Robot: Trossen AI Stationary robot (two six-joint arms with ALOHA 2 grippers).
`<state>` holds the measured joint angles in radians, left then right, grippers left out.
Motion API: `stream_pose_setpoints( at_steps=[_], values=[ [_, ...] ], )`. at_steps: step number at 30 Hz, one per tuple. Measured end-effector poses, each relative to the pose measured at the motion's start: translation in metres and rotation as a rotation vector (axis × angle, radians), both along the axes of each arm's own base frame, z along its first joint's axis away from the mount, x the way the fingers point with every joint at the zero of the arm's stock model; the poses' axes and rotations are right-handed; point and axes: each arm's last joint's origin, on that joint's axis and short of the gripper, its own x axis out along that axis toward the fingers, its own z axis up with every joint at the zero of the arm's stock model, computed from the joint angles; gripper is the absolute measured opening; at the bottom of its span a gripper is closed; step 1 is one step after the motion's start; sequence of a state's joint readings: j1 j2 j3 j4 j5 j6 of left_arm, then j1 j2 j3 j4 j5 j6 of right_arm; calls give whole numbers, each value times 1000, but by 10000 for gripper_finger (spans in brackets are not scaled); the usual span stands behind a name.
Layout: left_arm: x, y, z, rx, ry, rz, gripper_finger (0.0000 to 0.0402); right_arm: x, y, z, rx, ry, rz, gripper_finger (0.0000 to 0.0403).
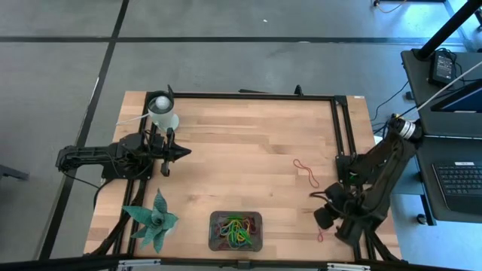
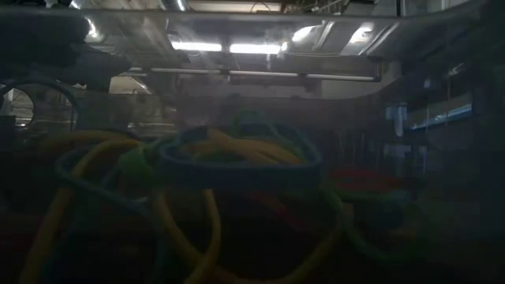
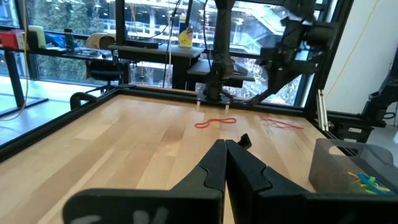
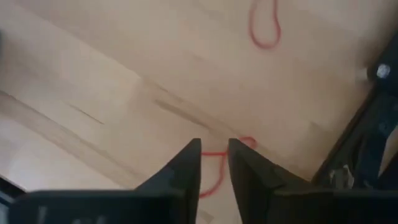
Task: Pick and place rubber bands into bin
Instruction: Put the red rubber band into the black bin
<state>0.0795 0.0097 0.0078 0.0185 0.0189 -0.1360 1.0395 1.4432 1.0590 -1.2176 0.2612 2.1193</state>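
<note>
a wooden table [image 1: 248, 143] seen from above. the dark grey bin [image 1: 236, 230] sits at the near edge, already holding a tangle of green, yellow and red rubber bands [image 1: 238, 229]. two red bands still lie loose on the wood toward the right side: one loop [image 1: 305, 172] out in the open and another [image 4: 214, 163] near the table's right edge. the right gripper [image 4: 214, 163] hovers over that second band, its fingers narrowly parted with the band showing in the gap, nothing held. the left gripper [image 3: 225, 158] waits at the far left near a white cup [image 1: 162, 111], its fingers pressed together and empty. the step in hand looks like reaching for a band; next it likely needs to lower, pinch the thin loop and carry it to the bin.
</note>
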Motion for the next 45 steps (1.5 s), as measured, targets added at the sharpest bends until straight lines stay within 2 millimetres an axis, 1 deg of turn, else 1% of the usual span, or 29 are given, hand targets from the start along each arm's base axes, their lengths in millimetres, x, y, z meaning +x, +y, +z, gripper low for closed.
stream_pose_setpoints(
  at_steps=[3, 6, 8, 13, 15, 17, 23, 25, 28, 30, 35, 36, 41, 45],
  values=[
    [0, 0, 0, 0, 0, 0, 1, -8, -7, -19, 24, 41, 9, 110],
    [0, 0, 0, 0, 0, 0, 1, -16, -9, -44, 92, 140, 13, 132],
    [0, 0, 0, 0, 0, 0, 1, -21, -10, -60, 142, 170, 4, 144],
    [0, 0, 0, 0, 0, 0, 1, -26, -11, -89, 240, 108, -8, 170],
    [0, 0, 0, 0, 0, 0, 1, -27, -15, -96, 256, 99, -3, 179],
    [0, 0, 0, 0, 0, 0, 1, -28, -16, -100, 262, 94, 3, 185],
    [0, 0, 0, 0, 0, 0, 1, -28, -18, -101, 239, 77, -10, 190],
    [0, 0, 0, 0, 0, 0, 1, -27, -19, -101, 234, 70, -16, 183],
    [0, 0, 0, 0, 0, 0, 1, -25, -20, -101, 231, 68, -20, 153],
    [0, 0, 0, 0, 0, 0, 1, -24, -21, -101, 226, 63, -24, 124],
    [0, 0, 0, 0, 0, 0, 1, -23, -21, -102, 209, 44, 6, 26],
    [0, 0, 0, 0, 0, 0, 1, -23, -21, -102, 207, 41, 15, 14],
    [0, 0, 0, 0, 0, 0, 1, -21, -19, -99, 203, 30, 60, 7],
    [0, 0, 0, 0, 0, 0, 1, -17, -14, -88, 182, 28, 82, 5]
  ],
)
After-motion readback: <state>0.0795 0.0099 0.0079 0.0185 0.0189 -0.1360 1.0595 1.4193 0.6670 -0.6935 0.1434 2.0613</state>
